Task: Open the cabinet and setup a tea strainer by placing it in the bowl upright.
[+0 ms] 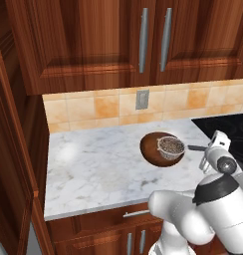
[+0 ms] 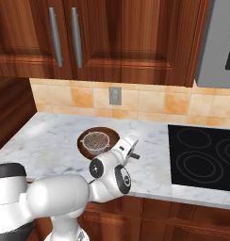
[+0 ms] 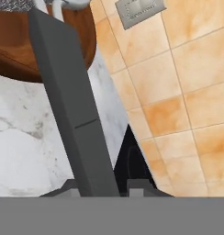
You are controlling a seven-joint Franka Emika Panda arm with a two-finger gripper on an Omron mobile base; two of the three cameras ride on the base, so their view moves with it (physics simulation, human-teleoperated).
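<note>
1. At the right edge of the left base view, the pincer (image 1: 203,149) sits level with the tea strainer's dark handle (image 1: 195,147). In the hand view that handle (image 3: 70,105) runs as a flat grey bar from between the jaws up to the top of the frame, so the jaws look narrowed on it, holding the strainer by its far end.
2. The tea strainer (image 1: 171,146) lies left of the pincer in the left base view, its long axis running nearly sideways across the frame from basket to handle. The basket is held mouth up above the bowl (image 1: 152,150), and the handle sticks out over the bowl's right rim. I judge that moving the basket further into the bowl before letting go and backing away along that axis is what remains.
3. The basket is fine silver wire mesh, round and shallow. The bowl is round, dark brown and glossy inside.
4. The counter (image 1: 93,169) under the bowl is white marble with grey veins. Behind it are orange tiles with a grey outlet plate (image 1: 142,99), and a black cooktop (image 2: 206,157) lies at the right of the right base view.
5. Wall cabinets (image 1: 93,40) of reddish wood, with grey bar handles, fill the top.
</note>
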